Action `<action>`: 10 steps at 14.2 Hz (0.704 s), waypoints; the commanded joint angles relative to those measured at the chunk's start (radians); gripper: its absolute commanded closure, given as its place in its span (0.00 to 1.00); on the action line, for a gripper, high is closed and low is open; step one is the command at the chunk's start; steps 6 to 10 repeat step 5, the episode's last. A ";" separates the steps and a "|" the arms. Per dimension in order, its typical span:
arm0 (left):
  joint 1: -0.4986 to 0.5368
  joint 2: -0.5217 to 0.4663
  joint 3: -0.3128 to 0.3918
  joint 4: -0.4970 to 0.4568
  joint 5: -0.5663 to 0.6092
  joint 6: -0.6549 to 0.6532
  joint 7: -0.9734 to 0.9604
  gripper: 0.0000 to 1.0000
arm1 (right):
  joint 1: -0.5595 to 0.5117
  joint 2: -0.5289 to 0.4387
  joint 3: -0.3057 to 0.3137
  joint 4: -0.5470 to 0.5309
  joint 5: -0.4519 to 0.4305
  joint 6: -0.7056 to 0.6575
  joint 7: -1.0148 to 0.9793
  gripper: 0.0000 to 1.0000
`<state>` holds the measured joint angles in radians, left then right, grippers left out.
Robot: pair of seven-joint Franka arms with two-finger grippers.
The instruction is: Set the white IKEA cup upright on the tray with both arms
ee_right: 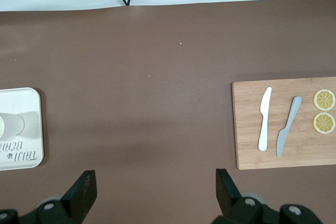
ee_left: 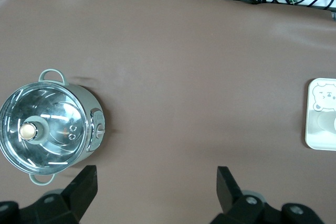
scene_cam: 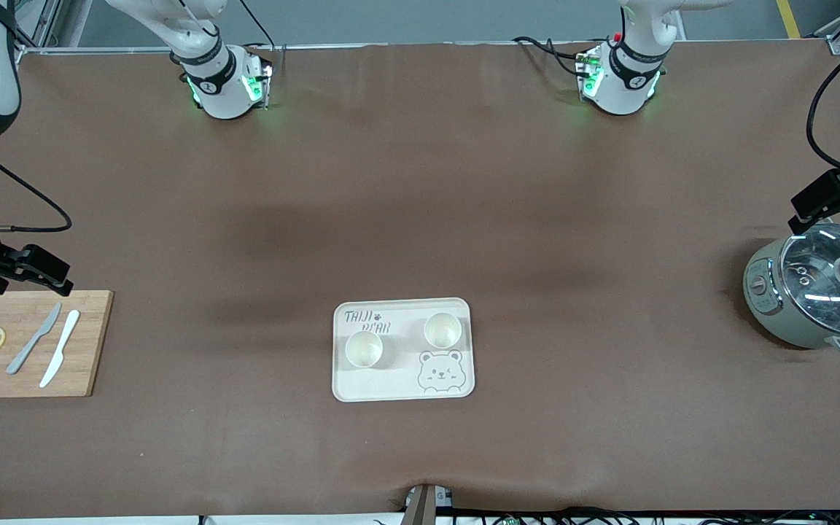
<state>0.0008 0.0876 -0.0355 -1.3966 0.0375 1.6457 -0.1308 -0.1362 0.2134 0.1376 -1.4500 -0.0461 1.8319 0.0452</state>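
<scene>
The cream tray (scene_cam: 397, 382) with lettering and a bear face lies in the middle of the table, toward the front camera. Two white cups stand upright on it, one (scene_cam: 364, 348) toward the right arm's end and one (scene_cam: 442, 330) toward the left arm's end. My left gripper (scene_cam: 803, 211) is open and empty, up over the table beside the pot; its wrist view (ee_left: 156, 182) shows bare table between its fingers. My right gripper (scene_cam: 61, 281) is open and empty over the cutting board's edge; its wrist view (ee_right: 155, 184) shows bare table too.
A grey pot with a glass lid (scene_cam: 817, 292) stands at the left arm's end of the table. A wooden cutting board (scene_cam: 26, 364) with two knives and two lemon slices lies at the right arm's end. The tray's edge shows in both wrist views (ee_left: 321, 142) (ee_right: 21, 156).
</scene>
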 commanded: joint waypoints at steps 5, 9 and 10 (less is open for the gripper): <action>0.011 0.006 0.002 0.019 -0.008 -0.021 0.013 0.00 | 0.007 -0.022 0.010 -0.043 0.011 0.007 0.085 0.00; 0.011 0.006 0.002 0.019 -0.008 -0.021 0.013 0.00 | 0.007 -0.022 0.010 -0.043 0.011 0.007 0.085 0.00; 0.011 0.006 0.002 0.019 -0.008 -0.021 0.013 0.00 | 0.007 -0.022 0.010 -0.043 0.011 0.007 0.085 0.00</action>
